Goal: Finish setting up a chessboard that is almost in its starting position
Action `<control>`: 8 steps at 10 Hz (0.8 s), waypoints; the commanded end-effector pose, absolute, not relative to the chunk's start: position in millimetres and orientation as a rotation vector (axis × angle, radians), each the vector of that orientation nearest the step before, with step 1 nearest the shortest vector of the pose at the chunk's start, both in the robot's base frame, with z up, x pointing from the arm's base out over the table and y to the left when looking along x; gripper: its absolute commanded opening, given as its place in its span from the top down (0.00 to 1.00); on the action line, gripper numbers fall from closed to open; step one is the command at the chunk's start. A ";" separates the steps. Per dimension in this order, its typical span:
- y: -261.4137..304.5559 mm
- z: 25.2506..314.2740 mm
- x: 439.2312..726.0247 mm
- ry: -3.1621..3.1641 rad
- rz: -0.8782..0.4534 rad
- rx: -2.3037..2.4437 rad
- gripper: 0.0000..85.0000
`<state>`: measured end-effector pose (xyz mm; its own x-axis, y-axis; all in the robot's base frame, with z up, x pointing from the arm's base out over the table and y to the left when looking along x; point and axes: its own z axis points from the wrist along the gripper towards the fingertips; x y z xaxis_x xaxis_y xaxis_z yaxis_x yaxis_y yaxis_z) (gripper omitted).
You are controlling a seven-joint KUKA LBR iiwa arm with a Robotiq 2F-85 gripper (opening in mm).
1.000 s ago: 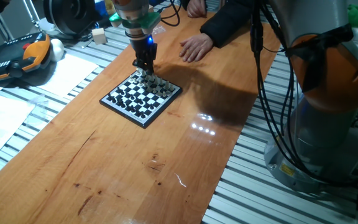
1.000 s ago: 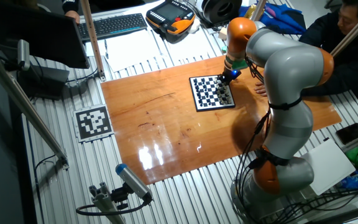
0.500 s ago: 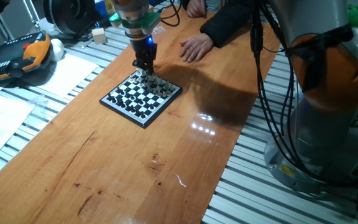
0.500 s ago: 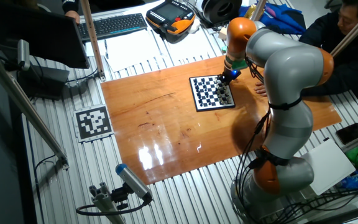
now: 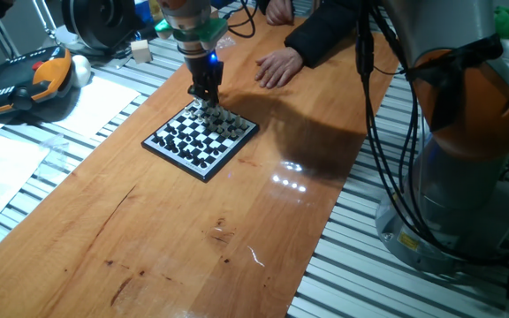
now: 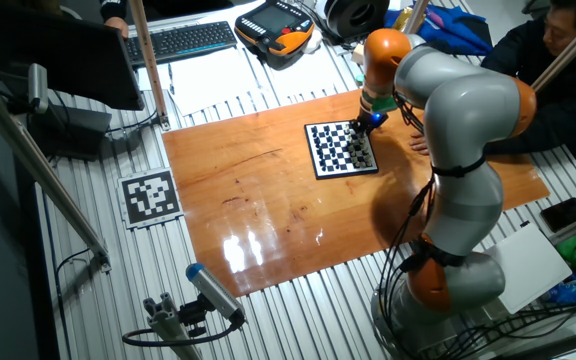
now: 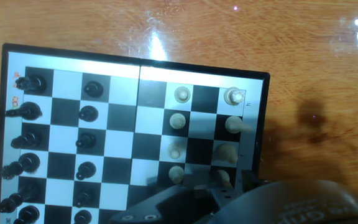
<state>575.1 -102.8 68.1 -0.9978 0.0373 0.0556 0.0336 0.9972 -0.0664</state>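
Note:
The chessboard (image 5: 200, 137) is a small black-rimmed checkered board on the wooden table; it also shows in the other fixed view (image 6: 341, 148). In the hand view, black pieces (image 7: 27, 140) stand in two columns at the left and white pieces (image 7: 178, 146) at the right of the board's rim (image 7: 257, 124). My gripper (image 5: 206, 102) points straight down over the board's far edge, among the white pieces, and also shows in the other fixed view (image 6: 365, 125). Its dark fingers (image 7: 185, 202) fill the bottom of the hand view, next to a white piece (image 7: 220, 178). The jaw gap is hidden.
A person's hand (image 5: 278, 67) rests on the table just beyond the board. A teach pendant (image 5: 25, 84) and papers (image 5: 95, 106) lie at the left. The robot's base (image 5: 467, 177) and cables stand at the right. A keyboard (image 6: 183, 40) and a marker tag (image 6: 149, 196) lie off the wood.

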 end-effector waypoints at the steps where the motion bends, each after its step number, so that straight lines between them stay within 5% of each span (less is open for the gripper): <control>1: -102.8 68.1 575.2 -3.081 0.101 -0.057 0.60; 8: -92.6 95.1 573.9 -3.058 0.100 -0.092 0.60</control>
<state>573.7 -91.9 94.4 -0.9951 0.0611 0.0777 0.0559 0.9961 -0.0676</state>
